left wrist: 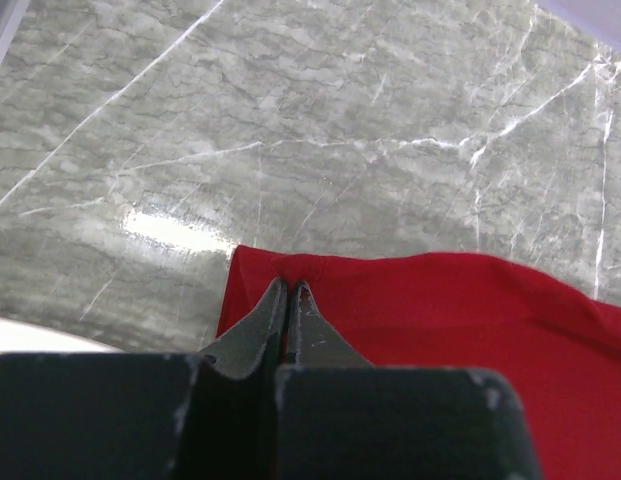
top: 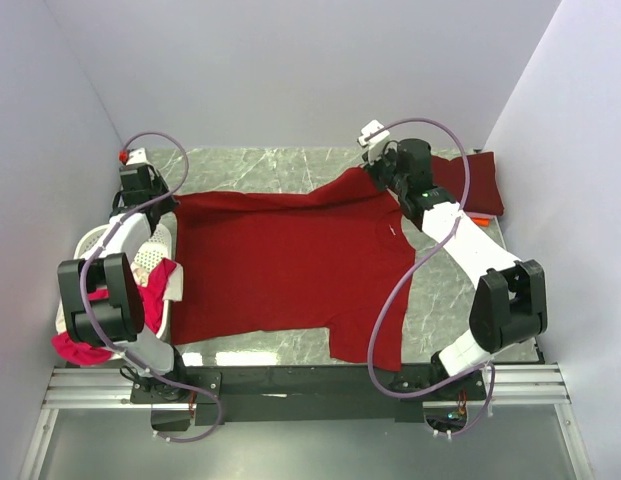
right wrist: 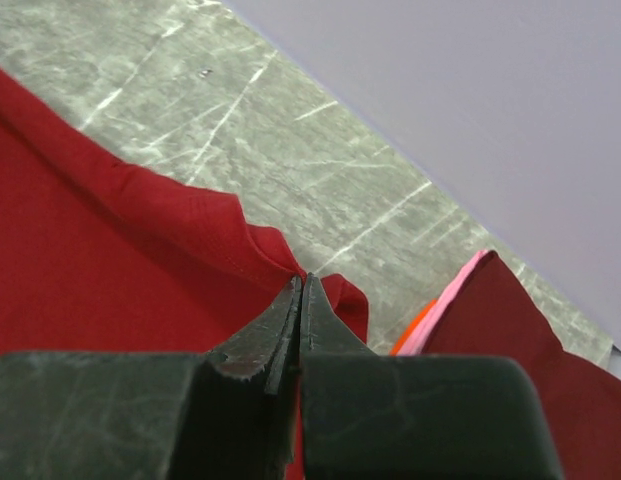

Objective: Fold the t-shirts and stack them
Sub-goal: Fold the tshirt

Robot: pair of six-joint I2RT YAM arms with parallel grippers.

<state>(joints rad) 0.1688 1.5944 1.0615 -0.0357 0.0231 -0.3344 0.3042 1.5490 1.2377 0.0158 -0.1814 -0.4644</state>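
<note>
red t-shirt [top: 280,260] spread flat, maroon t-shirt [top: 480,185] folded

Both arms reach far forward, left gripper [left wrist: 290,287] and right gripper [right wrist: 301,283] pinched closed.

I am pinching soft, matt cloth: the dark red t-shirt [top: 280,260] is lying dull and finely woven, puckering where my left pincer [left wrist: 288,290] and right pincer [right wrist: 300,285] are biting it. My fingers [left wrist: 252,335] are looking dark and matt, with pale scuffs along their edges. The table [top: 260,170] is showing smooth, glossy grey marbling, glaring along its near edge. At its far right corner the maroon t-shirt [top: 480,185] is looking equally matt. At the left edge the basket [top: 155,245] is showing white plastic lattice.
</note>
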